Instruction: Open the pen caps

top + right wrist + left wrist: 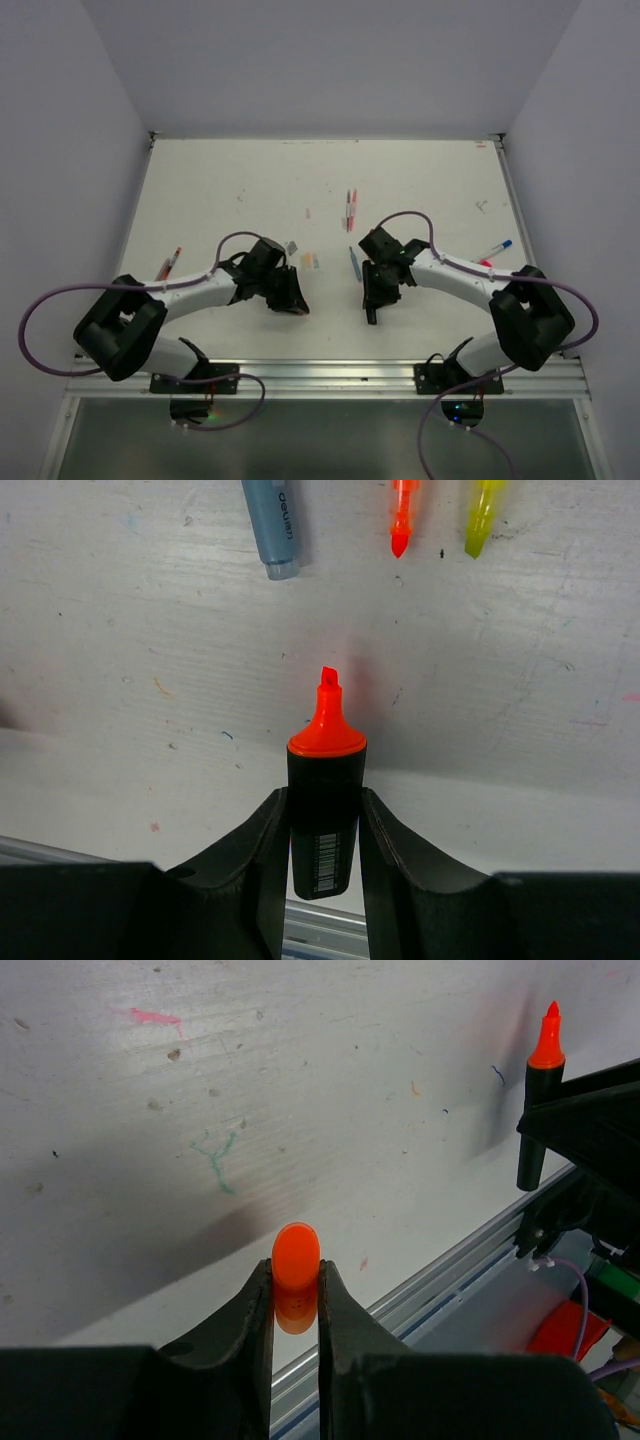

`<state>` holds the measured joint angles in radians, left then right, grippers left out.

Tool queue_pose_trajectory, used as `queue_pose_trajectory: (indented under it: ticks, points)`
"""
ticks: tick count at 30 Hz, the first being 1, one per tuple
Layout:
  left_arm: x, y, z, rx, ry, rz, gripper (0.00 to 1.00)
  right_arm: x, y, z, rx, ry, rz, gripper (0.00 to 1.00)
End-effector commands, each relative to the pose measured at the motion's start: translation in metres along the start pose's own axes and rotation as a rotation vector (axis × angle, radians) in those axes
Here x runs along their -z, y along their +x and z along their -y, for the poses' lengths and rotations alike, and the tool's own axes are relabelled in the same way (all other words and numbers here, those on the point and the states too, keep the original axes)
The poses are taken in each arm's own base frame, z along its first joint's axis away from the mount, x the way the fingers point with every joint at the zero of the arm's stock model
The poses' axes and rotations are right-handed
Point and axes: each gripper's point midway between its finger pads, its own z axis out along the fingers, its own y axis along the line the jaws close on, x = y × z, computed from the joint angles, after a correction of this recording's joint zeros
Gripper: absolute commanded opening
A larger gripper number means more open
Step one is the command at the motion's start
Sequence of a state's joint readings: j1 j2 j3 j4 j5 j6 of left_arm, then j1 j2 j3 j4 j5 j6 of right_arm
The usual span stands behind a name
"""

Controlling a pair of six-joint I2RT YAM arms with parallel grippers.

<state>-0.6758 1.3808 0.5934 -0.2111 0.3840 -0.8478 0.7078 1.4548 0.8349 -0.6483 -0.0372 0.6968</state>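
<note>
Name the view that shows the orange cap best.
Left wrist: the cap shows large and sharp, clamped in the left pincer. Top external: it cannot be made out at that pincer. Right wrist: no cap, only the uncapped highlighter in the right pincer.

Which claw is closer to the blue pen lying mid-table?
Right. The right claw is just beside the blue pen, toward the bases; the left claw sits well off to its left.

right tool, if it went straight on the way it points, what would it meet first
Likely the bare table, beneath the highlighter the right tool grips; the blue-grey pen and orange pen lie to either side.
</note>
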Motion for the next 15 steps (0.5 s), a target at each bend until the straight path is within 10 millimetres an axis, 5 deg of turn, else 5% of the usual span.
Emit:
queue_pose_trajectory:
  ticks: [1, 8, 12, 15]
  points:
    - [-0.01, -0.007, 0.0, 0.016, -0.003, 0.025, 0.05, -0.01, -0.006, -0.008, -0.003, -0.009, 0.025, 0.0]
    - [-0.021, 0.002, -0.011, 0.013, -0.026, -0.01, 0.15, -0.026, 0.001, -0.011, 0.007, -0.001, -0.005, 0.0]
    - [-0.021, 0.008, -0.019, 0.009, -0.041, -0.01, 0.29, -0.029, 0.002, -0.012, 0.007, -0.002, -0.006, 0.0]
    - [-0.02, 0.013, -0.028, 0.012, -0.064, -0.01, 0.36, -0.029, 0.004, -0.013, 0.007, -0.005, -0.013, 0.12]
